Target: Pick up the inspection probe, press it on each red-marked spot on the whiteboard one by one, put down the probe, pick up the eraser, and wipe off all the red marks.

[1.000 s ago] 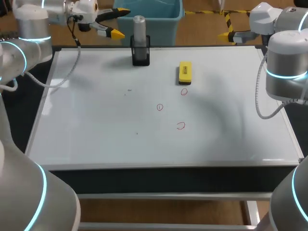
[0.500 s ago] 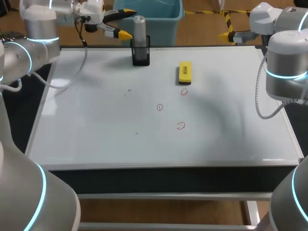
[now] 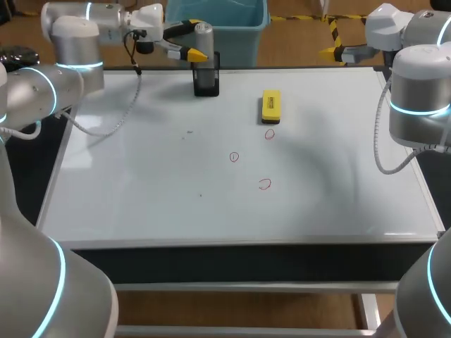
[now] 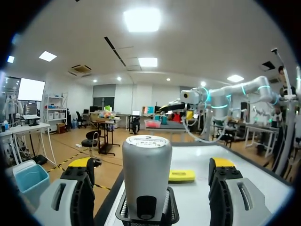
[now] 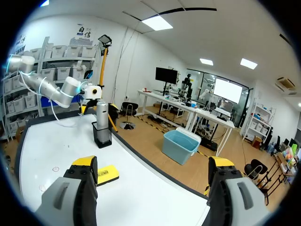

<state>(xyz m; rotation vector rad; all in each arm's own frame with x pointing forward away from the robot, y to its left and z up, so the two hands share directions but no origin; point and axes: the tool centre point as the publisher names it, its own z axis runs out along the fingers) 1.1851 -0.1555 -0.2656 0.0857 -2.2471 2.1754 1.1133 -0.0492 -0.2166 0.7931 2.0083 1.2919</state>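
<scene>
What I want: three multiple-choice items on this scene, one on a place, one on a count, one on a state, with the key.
1. Where is the probe?
A) upright in the black holder
B) lying flat on its side
C) between the right arm's fingers

2. How many red marks are on the whiteboard?
A) one
B) three
C) five

3. How do the left fingers stand?
A) shut on the probe
B) open, one on each side of the probe
C) open, over the red marks

Key: 1 A: it stands in the holder. 2 B: three red loops show. 3 B: the left wrist view shows a gap on each side.
</scene>
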